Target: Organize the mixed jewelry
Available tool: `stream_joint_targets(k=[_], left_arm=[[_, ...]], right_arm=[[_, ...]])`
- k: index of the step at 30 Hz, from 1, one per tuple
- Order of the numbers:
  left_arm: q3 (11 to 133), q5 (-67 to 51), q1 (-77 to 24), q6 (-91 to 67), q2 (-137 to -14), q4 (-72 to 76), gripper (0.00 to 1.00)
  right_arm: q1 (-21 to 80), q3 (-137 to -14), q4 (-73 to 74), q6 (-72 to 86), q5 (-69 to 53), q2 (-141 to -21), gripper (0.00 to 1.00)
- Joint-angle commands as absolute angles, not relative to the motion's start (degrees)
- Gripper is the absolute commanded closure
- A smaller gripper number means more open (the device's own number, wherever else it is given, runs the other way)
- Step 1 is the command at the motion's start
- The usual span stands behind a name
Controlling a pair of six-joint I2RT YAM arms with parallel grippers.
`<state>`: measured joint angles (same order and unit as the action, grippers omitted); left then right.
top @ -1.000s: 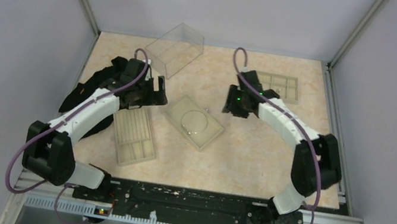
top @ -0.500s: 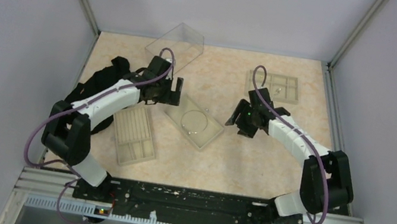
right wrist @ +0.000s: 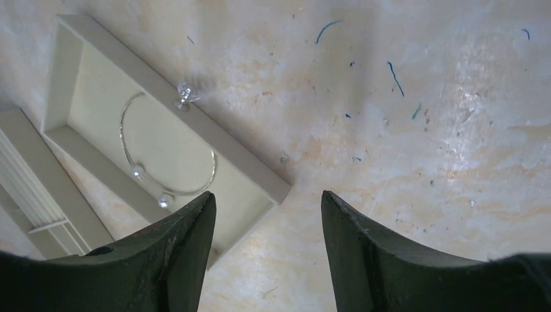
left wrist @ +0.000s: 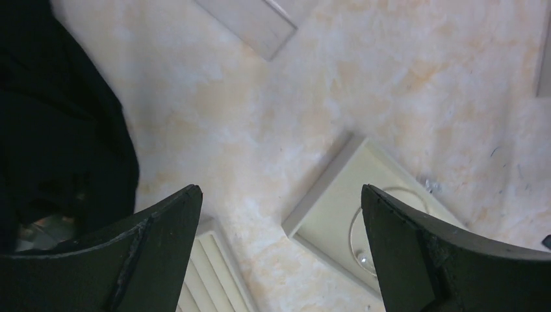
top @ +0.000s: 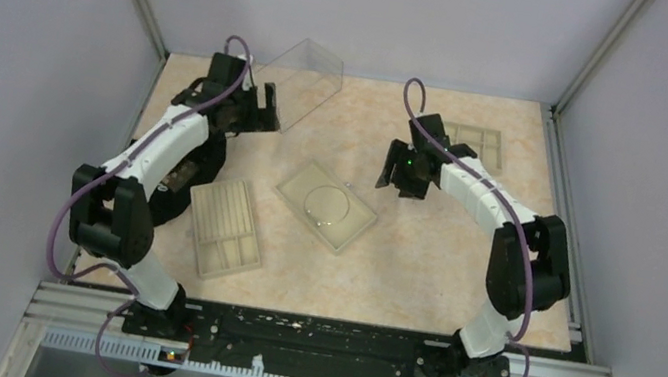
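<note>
Silver wire hoop lies flat inside a shallow beige tray, ahead of the right gripper and off to the side of its left finger. The hoop's two beaded ends point toward that finger. A small clear-and-silver piece sits at the tray's far rim, just beyond the hoop. Whether it touches the wire cannot be told.

Right gripper: fingers moderately apart, nothing between them, bare table top showing through the gap.

Left gripper: fingers spread wide and empty. The gap frames bare table and one corner of the same tray. An arc of the hoop shows just beside the right finger, the small piece a little beyond it. A black cloth lies past the left finger, and a ridged tray is close under its tip.

From above, a clear box stands just beside the left gripper. A compartment tray lies behind the right gripper.
</note>
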<state>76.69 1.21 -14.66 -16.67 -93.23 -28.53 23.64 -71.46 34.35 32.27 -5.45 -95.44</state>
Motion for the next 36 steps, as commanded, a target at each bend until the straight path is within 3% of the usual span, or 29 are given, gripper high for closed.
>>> stream_joint_targets(k=[1, 6, 14, 25, 36], left_arm=[[84.04, -3.93, -10.83, -17.34, -94.52, -27.21, 0.02], [93.73, -2.66, -8.67, -17.0, -100.62, -26.8, 0.02], [102.48, -0.57, -5.02, -17.0, -110.28, -14.16, 0.02], [123.57, -9.31, -3.09, -10.24, -133.46, -7.19, 0.01], [118.21, -19.72, -3.55, -8.08, -135.26, -6.2, 0.07]], right_arm=[[24.13, -76.05, 35.88, 27.83, -5.98, -97.59, 0.4], [24.42, -77.52, 35.39, 28.22, -7.09, -99.41, 0.4], [24.48, -80.49, 35.7, 28.66, -6.87, -100.87, 0.4], [24.52, -82.53, 37.91, 29.19, -7.28, -102.0, 0.41], [24.61, -82.38, 38.45, 31.16, -6.88, -101.69, 0.41]])
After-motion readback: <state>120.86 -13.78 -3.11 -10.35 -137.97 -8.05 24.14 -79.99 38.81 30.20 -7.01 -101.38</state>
